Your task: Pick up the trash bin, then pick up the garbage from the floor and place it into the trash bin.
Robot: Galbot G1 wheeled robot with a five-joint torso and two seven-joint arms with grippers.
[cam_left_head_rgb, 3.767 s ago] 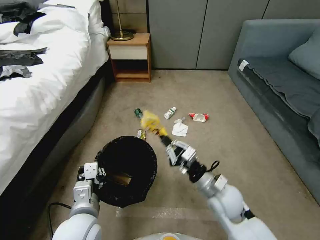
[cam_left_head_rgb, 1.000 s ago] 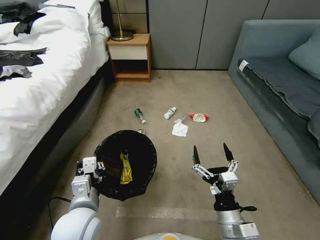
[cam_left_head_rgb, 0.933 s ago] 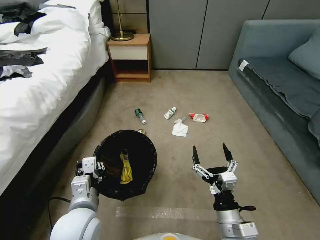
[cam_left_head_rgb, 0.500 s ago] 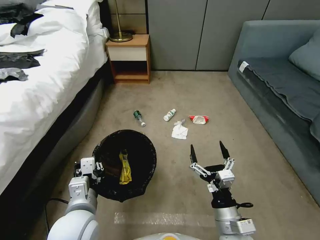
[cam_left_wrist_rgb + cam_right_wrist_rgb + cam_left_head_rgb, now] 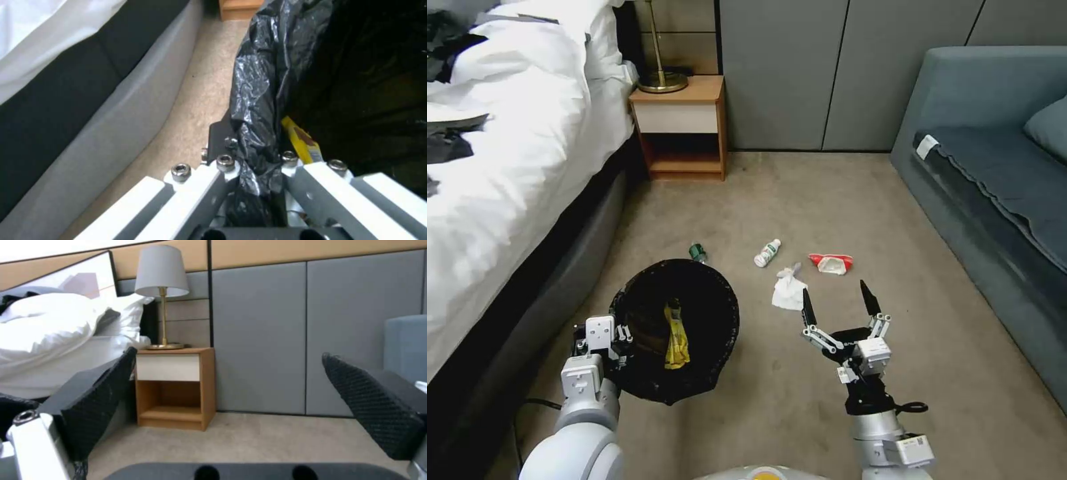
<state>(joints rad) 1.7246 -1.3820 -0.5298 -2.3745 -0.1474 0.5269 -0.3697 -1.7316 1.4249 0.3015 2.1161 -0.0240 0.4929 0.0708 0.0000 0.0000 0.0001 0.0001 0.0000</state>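
The trash bin (image 5: pixel 730 319), lined with a black bag, hangs low at the left, and my left gripper (image 5: pixel 602 335) is shut on its rim. In the left wrist view the left gripper (image 5: pixel 256 158) pinches the black bag fold (image 5: pixel 256 100). A yellow wrapper (image 5: pixel 676 339) lies inside the bin. My right gripper (image 5: pixel 835 304) is open and points up, with nothing between its fingers, just right of a white tissue (image 5: pixel 788 292). On the carpet beyond lie a small white bottle (image 5: pixel 767 253) and a red-white wrapper (image 5: pixel 831 263). A green-capped bottle (image 5: pixel 697 252) peeks out behind the bin.
A bed with white bedding (image 5: pixel 507 167) runs along the left. A wooden nightstand (image 5: pixel 684 127) with a lamp (image 5: pixel 161 273) stands at the back wall. A grey sofa (image 5: pixel 994 180) lines the right. Open carpet (image 5: pixel 800 200) lies between them.
The yellow wrapper that my right gripper held 3.8 s ago now lies in the bin, and that gripper is open. The view has shifted forward, so the litter sits nearer.
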